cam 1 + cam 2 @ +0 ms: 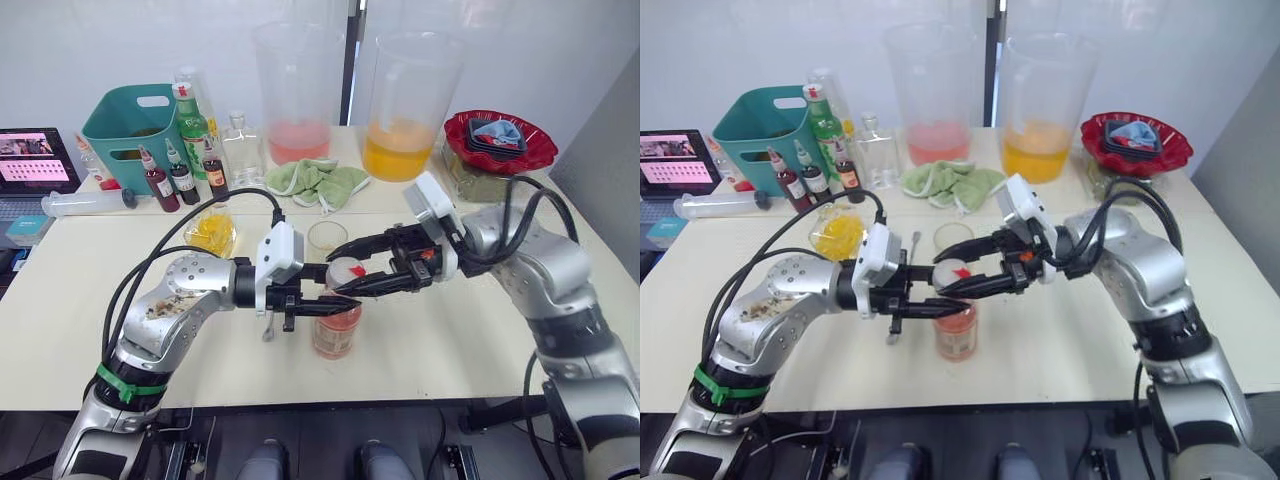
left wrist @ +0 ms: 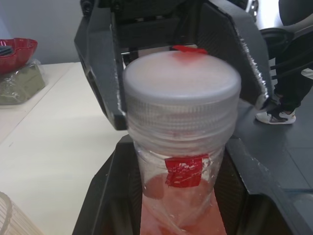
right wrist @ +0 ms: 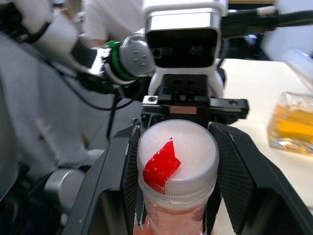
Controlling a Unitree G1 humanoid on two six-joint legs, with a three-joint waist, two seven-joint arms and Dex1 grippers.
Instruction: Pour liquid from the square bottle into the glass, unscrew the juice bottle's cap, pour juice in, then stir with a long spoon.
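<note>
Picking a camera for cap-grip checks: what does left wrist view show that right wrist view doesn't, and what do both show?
Left wrist view alone: the red tag on the juice bottle's neck, the red bowl at the table's far end.

Right wrist view alone: the square bottle of yellow liquid, the left gripper's white wrist housing.

Both: the cap on the bottle, with black fingers on either side of it.

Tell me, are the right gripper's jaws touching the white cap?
Touching. In the right wrist view, the right gripper has both jaws pressed against the sides of the cap.
</note>
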